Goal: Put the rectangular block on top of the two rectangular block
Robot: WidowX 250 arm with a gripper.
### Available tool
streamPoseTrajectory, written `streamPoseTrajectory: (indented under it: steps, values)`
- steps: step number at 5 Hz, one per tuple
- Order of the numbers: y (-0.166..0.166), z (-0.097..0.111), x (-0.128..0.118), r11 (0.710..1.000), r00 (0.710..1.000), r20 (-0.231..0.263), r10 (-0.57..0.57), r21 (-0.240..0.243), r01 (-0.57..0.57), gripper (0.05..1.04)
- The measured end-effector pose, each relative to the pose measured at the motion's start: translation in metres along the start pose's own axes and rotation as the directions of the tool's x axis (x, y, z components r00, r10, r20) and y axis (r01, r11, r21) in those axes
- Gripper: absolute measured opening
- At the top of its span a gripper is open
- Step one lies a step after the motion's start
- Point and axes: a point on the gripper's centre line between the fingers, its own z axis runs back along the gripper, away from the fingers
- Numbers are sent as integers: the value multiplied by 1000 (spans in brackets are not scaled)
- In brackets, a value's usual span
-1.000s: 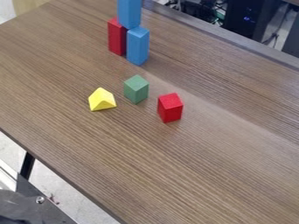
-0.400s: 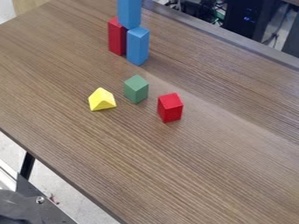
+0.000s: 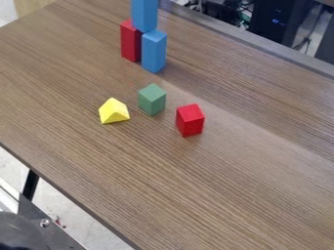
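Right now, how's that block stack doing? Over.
Upper blue block upright atop tall red block and lower blue block. Green block, short red block, yellow block sit apart, seemingly out of the way.

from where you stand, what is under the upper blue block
Beneath the upper blue block are the tall red block and lower blue block. It covers part of their top faces.

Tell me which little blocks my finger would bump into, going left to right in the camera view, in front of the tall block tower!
Pointy yellow block → green block → short red block.
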Motion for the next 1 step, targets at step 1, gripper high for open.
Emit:
streamPoseTrajectory:
  steps: [1]
  values:
    - [-35, -38, -10, 995, 997, -50, -64, -84, 59, 999]
